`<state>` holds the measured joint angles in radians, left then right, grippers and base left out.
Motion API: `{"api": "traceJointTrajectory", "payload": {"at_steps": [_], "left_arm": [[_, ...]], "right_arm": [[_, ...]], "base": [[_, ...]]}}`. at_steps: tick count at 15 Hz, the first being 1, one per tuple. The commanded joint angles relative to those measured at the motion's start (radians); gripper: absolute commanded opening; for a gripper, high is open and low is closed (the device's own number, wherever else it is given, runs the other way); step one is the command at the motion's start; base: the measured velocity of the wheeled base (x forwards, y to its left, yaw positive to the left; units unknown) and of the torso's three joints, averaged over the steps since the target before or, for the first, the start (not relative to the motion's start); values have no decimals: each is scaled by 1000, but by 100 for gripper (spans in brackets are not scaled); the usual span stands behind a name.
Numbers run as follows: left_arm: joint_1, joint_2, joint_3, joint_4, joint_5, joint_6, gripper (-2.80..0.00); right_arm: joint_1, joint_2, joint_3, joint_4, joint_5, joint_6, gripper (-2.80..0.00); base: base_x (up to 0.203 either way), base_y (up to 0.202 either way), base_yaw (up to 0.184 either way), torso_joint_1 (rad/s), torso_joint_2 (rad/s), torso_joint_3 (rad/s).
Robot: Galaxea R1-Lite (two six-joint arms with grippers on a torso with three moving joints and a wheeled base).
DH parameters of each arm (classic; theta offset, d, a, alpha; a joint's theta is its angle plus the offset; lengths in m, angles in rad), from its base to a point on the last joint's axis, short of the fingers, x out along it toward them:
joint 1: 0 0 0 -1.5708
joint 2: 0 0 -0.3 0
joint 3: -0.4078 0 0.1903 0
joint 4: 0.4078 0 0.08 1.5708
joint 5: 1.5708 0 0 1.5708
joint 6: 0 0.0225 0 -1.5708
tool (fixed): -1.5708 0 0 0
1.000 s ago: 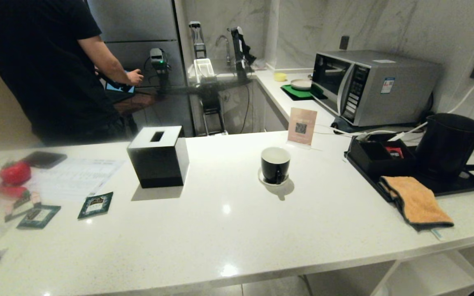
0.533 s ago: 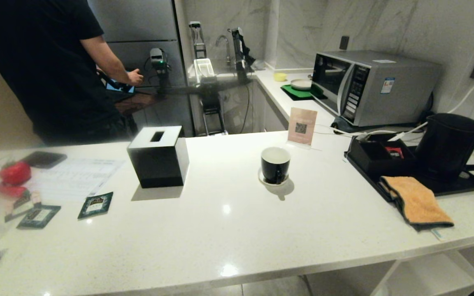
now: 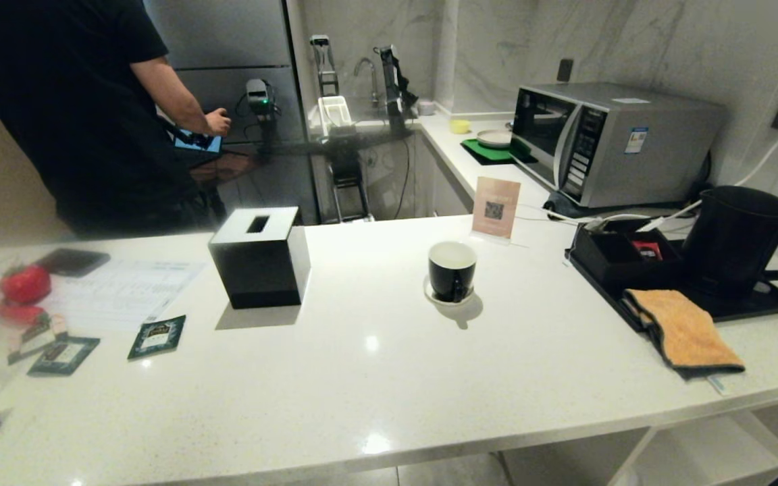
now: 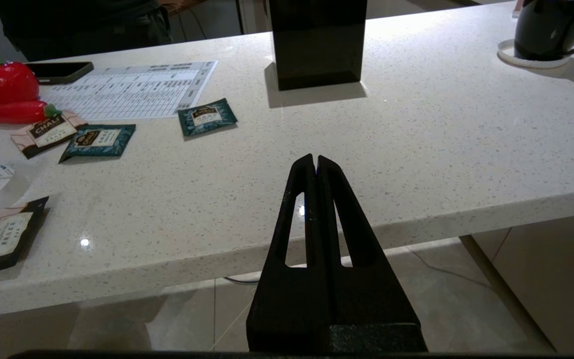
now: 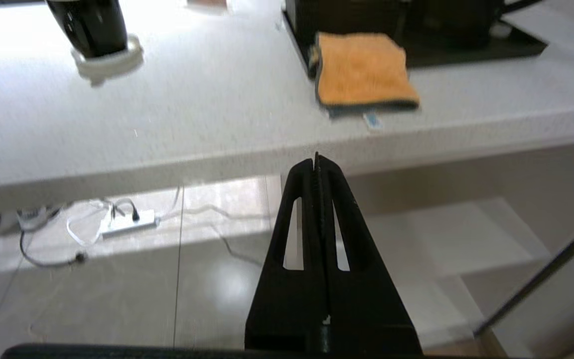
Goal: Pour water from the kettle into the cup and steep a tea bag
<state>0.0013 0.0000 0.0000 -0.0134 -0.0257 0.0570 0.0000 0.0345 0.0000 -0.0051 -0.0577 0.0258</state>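
The black kettle (image 3: 740,239) stands on a black tray (image 3: 767,307) at the counter's right end, its loop handle pointing right. The cup (image 3: 452,270), black outside and white inside, sits on its white saucer (image 3: 444,298) mid-counter. It also shows in the left wrist view as the cup (image 4: 548,30) and in the right wrist view as the cup (image 5: 92,25). Wrapped tea bags lie on the counter's left side. Neither arm is in the head view. My left gripper (image 4: 316,158) is shut and empty, low before the counter's front edge. My right gripper (image 5: 316,158) is shut and empty, below the edge near the orange cloth (image 5: 361,70).
A black tissue box (image 3: 261,256) stands left of the cup, with dark green sachets (image 3: 157,335) and papers further left. A black compartment box (image 3: 615,256) shares the tray with the kettle. A microwave (image 3: 605,142) and a sign card (image 3: 496,208) stand behind. A person (image 3: 71,115) stands at the back left.
The person's hand at the back left has shifted slightly. The cup, the kettle and the other things on the counter have not moved.
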Motion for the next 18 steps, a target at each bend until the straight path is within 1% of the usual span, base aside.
{"api": "traceJointTrajectory", "payload": {"at_steps": [1,18], "left_arm": [[-1,2,0,0,0,0,-280],[0,2,0,0,1,0,-280]], "right_arm": [[0,-33,0,-1,-1,0,-280],[0,-33,0,-1,-1,0,-280]], "base": [[0,0,0,0,0,0],[0,0,0,0,0,0]]}}
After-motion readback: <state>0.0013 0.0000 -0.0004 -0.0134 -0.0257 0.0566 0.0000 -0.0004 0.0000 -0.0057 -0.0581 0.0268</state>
